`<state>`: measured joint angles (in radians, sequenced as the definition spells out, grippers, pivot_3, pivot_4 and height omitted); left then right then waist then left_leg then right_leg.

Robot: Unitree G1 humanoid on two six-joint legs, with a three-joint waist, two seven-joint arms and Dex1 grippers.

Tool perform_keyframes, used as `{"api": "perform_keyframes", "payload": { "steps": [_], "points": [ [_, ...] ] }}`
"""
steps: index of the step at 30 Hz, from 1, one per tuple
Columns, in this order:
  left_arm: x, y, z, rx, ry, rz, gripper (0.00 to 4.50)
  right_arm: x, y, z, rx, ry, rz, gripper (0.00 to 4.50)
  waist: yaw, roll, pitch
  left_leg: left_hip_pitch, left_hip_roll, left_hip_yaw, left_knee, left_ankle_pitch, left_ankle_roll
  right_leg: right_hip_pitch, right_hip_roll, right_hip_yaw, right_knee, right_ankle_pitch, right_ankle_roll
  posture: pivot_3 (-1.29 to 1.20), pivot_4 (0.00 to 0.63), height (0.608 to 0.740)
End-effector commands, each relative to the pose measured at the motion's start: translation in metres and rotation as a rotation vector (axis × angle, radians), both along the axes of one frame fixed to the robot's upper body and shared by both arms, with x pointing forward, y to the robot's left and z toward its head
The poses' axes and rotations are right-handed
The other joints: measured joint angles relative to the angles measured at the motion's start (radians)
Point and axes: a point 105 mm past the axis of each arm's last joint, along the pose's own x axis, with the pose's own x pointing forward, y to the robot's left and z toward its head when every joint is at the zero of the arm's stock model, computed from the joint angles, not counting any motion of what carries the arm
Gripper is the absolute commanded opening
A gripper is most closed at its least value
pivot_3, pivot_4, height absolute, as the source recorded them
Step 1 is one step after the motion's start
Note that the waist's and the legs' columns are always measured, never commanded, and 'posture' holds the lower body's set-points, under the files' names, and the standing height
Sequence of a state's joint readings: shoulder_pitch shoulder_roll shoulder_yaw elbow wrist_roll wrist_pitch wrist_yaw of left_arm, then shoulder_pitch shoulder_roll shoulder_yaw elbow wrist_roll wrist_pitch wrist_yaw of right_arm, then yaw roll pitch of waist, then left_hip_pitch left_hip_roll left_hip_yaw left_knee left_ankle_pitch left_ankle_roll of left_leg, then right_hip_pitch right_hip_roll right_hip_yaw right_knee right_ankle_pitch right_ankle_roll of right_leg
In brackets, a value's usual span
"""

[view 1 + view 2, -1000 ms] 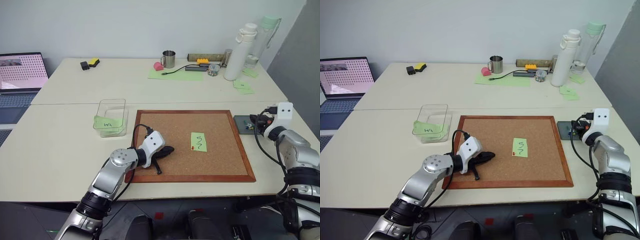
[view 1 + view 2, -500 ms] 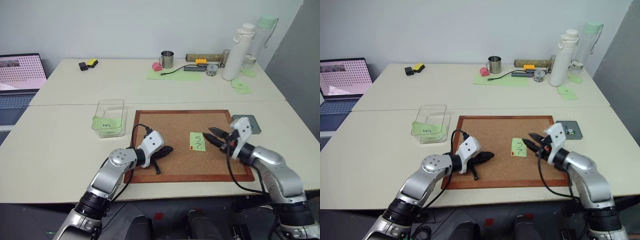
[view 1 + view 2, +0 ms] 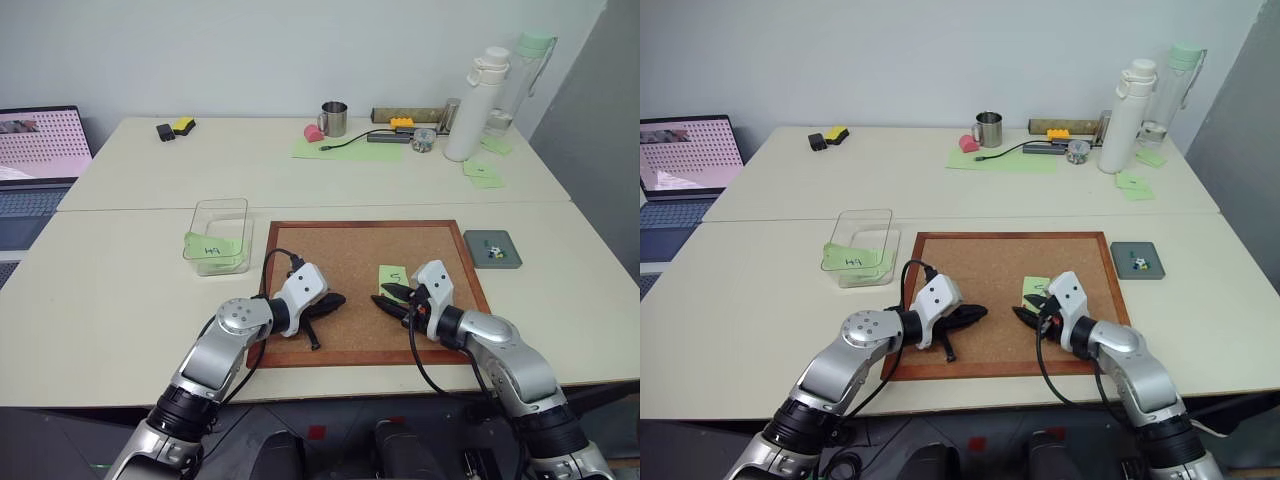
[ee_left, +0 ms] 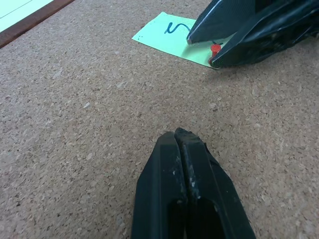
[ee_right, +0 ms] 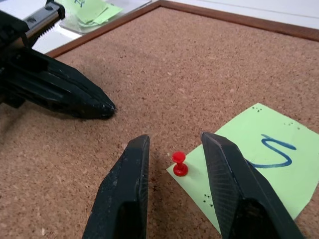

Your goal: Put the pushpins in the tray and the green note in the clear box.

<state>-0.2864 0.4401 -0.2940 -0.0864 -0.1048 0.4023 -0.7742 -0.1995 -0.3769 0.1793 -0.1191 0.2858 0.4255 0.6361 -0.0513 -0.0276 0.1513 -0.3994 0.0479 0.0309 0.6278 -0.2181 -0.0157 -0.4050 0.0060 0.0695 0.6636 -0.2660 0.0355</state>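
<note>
The green note (image 5: 259, 164) marked "5" and "?" lies on the corkboard (image 3: 330, 250), pinned at one corner by a red pushpin (image 5: 179, 163). My right gripper (image 5: 175, 141) is open just above the board, one finger on each side of that pin, and neither touches it. My left gripper (image 4: 175, 137) is shut and empty, and hovers just above the cork a short way from the note with its tip (image 3: 335, 300) pointing at the right gripper (image 3: 385, 299). The dark grey tray (image 3: 505, 258) sits off the board's right edge with tiny specks in it. The clear box (image 3: 222, 212) stands left of the board.
A green note marked "H9" (image 3: 212, 246) lies in the clear box. The far table holds a white bottle (image 3: 471, 104), a metal mug (image 3: 336, 118), cables and more green notes (image 3: 483, 173). A laptop (image 3: 40, 140) is at the far left.
My right arm swung left from the tray to the note, and its open fingers now stand on either side of the red pushpin. The left gripper stayed put.
</note>
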Motion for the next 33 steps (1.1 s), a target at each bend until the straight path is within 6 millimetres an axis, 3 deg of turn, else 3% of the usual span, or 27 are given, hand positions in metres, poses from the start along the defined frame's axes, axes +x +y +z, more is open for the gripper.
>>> {"api": "perform_keyframes", "payload": {
  "steps": [1, 4, 9, 17, 23, 24, 29, 33],
  "points": [
    [-0.009, 0.012, -0.028, 0.068, 0.108, 0.031, 0.00, 0.004, 0.003, 0.008, -0.006, -0.048, 0.013, 1.69, 0.000, 0.000, 0.000, 0.000, 0.000, 0.000, 0.000, 0.000, 0.000, 0.000, 0.000, 0.000, 0.000, 0.000, 0.000, 0.00, 0.150, 0.740],
    [-0.010, 0.012, -0.028, 0.067, 0.109, 0.034, 0.00, 0.004, 0.003, 0.010, 0.006, -0.049, 0.015, 1.28, 0.000, 0.000, 0.000, 0.000, 0.000, 0.000, 0.000, 0.000, 0.000, 0.000, 0.000, 0.000, 0.000, 0.000, 0.000, 0.00, 0.150, 0.740],
    [-0.010, 0.013, -0.029, 0.068, 0.111, 0.038, 0.00, 0.003, 0.001, 0.011, 0.007, -0.051, 0.019, 0.07, 0.000, 0.000, 0.000, 0.000, 0.000, 0.000, 0.000, 0.000, 0.000, 0.000, 0.000, 0.000, 0.000, 0.000, 0.000, 0.00, 0.150, 0.740],
    [-0.010, 0.014, -0.031, 0.072, 0.113, 0.038, 0.00, 0.002, 0.005, 0.053, 0.150, -0.127, 0.029, 0.07, 0.000, 0.000, 0.001, 0.000, 0.000, 0.000, 0.000, 0.000, 0.000, 0.000, 0.000, 0.000, 0.000, 0.000, 0.000, 0.00, 0.150, 0.740],
    [0.001, 0.011, -0.008, -0.091, 0.127, 0.105, 0.00, 0.003, -0.001, 0.058, 0.062, -0.180, 0.046, 0.07, 0.002, -0.001, 0.000, 0.000, 0.000, -0.001, 0.000, 0.000, 0.000, 0.000, 0.000, 0.000, 0.000, 0.000, 0.000, 0.00, 0.150, 0.740],
    [0.001, 0.009, 0.001, -0.169, 0.166, 0.110, 0.38, 0.003, -0.001, 0.058, 0.036, -0.196, 0.057, 0.00, 0.003, -0.001, 0.000, 0.000, 0.000, -0.001, 0.000, 0.000, 0.000, 0.000, 0.000, 0.000, 0.000, 0.000, 0.000, 0.00, 0.150, 0.740],
    [0.012, 0.007, 0.062, -0.608, 0.352, 0.144, 1.13, -0.003, -0.003, 0.064, -0.096, -0.286, 0.148, 0.00, 0.002, -0.004, 0.005, -0.002, 0.000, 0.000, 0.001, 0.000, 0.000, -0.001, 0.000, -0.002, 0.001, 0.000, 0.000, 0.00, 0.150, 0.740],
    [0.016, 0.006, 0.075, -0.727, 0.468, 0.150, 1.92, -0.010, -0.005, 0.069, -0.168, -0.336, 0.224, 0.00, 0.005, -0.005, 0.005, -0.003, -0.001, -0.001, 0.001, 0.000, 0.000, -0.001, 0.000, -0.004, 0.000, 0.000, 0.000, 0.00, 0.150, 0.740]
  ]
}}
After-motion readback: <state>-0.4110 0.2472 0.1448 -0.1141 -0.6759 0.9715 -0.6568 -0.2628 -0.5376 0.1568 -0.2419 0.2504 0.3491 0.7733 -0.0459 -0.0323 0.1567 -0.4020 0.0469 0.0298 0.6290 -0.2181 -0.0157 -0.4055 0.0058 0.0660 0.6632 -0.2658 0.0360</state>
